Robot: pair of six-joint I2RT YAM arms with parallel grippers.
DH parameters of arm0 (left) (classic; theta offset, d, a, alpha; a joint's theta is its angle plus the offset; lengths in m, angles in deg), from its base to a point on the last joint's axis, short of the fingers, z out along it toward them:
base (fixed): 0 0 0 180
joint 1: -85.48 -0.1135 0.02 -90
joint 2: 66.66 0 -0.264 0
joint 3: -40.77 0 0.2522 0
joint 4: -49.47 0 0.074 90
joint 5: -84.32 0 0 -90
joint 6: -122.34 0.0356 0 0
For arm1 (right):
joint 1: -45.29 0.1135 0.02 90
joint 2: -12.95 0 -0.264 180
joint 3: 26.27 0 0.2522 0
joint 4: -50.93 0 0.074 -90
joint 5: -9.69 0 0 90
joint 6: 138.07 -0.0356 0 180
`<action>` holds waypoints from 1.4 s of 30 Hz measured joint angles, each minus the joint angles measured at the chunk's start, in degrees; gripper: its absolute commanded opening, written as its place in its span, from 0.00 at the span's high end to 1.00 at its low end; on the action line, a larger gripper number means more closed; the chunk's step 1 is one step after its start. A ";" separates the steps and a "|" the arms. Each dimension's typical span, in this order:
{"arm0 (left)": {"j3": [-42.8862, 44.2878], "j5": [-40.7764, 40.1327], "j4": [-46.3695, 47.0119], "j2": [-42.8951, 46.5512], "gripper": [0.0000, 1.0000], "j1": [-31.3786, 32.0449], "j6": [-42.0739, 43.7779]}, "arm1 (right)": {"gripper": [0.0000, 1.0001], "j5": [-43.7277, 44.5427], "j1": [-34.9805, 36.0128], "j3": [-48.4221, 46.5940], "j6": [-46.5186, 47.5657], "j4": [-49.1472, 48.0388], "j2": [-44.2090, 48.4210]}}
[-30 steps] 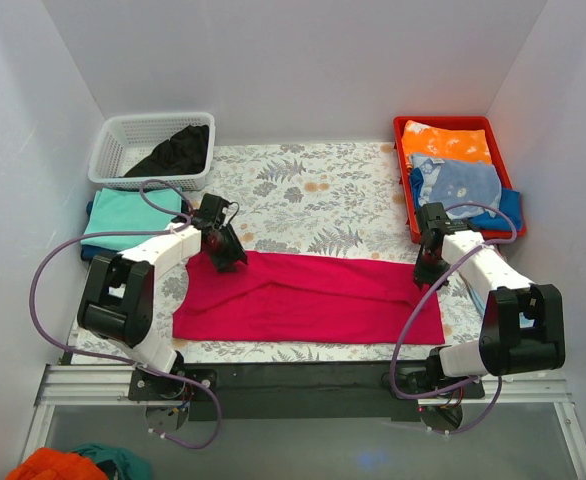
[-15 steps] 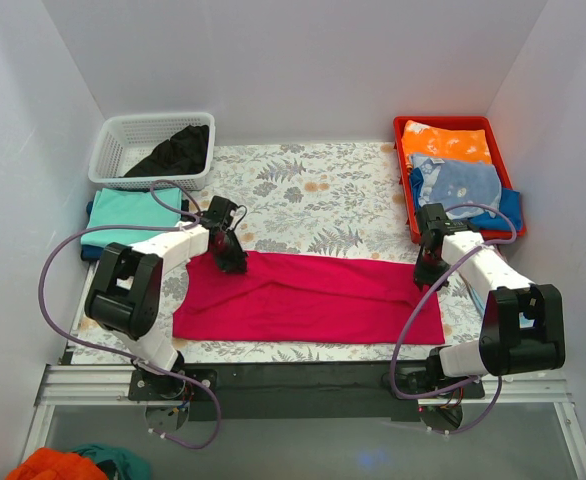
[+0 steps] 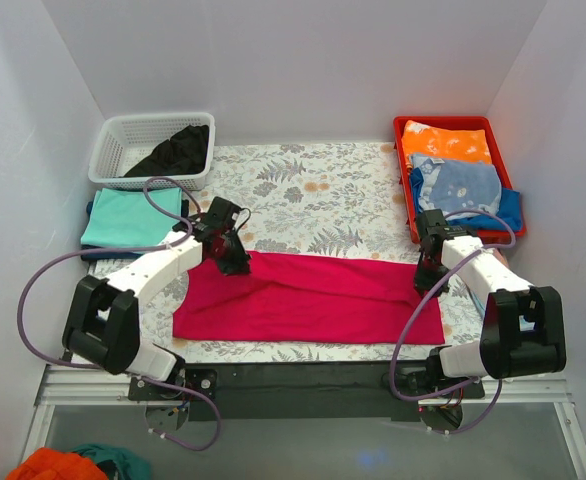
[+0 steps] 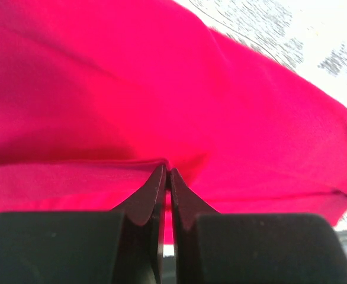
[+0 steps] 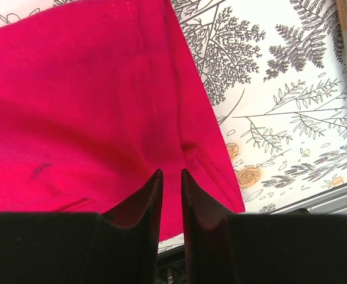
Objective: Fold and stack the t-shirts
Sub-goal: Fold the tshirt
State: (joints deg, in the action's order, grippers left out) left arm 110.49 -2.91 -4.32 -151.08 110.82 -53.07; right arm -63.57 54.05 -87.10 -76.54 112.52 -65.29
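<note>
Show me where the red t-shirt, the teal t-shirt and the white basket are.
red t-shirt [image 3: 313, 295]: top external view, middle of the spread cloth.
teal t-shirt [image 3: 118, 218]: top external view, centre of its upper face.
white basket [image 3: 108, 158]: top external view, its left wall.

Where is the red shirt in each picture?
Top view: red shirt lies flat, low middle.
Left wrist: red shirt fills nearly everything.
Right wrist: red shirt fills the left side.
Shared landmark: the leafy tablecloth under it, seen in all three.
</note>
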 measured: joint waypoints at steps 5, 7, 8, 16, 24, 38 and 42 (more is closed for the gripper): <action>-2.51 -0.13 -2.84 6.01 0.99 2.21 -2.95 | 0.76 0.00 0.02 0.17 0.20 -0.09 0.00; -4.61 -0.11 -4.61 8.17 0.99 2.69 -4.35 | 0.76 0.00 0.00 0.17 0.22 -0.15 0.00; -5.70 0.02 -5.35 9.18 0.98 2.86 -5.01 | 0.76 0.00 0.00 0.17 0.24 -0.22 0.00; -11.93 3.19 -9.14 14.69 0.75 3.82 -8.44 | 0.77 -0.04 0.00 0.17 1.09 -1.53 -0.42; -13.68 6.69 -10.16 15.50 0.71 4.35 -7.63 | 0.78 -0.50 0.00 1.03 2.10 -2.82 -1.62; -2.78 -9.70 -7.61 3.74 0.71 4.11 -11.06 | 0.79 -2.05 0.33 1.14 3.23 -3.48 -1.73; -0.96 -11.19 -5.18 -4.26 0.72 3.15 -10.45 | 0.79 -2.29 0.33 1.95 3.26 -3.76 -1.27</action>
State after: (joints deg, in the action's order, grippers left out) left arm 109.53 -14.10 -9.50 -155.34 113.97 -63.52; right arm -65.87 54.38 -85.15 -73.29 108.77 -66.56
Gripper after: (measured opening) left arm 0.290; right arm 0.215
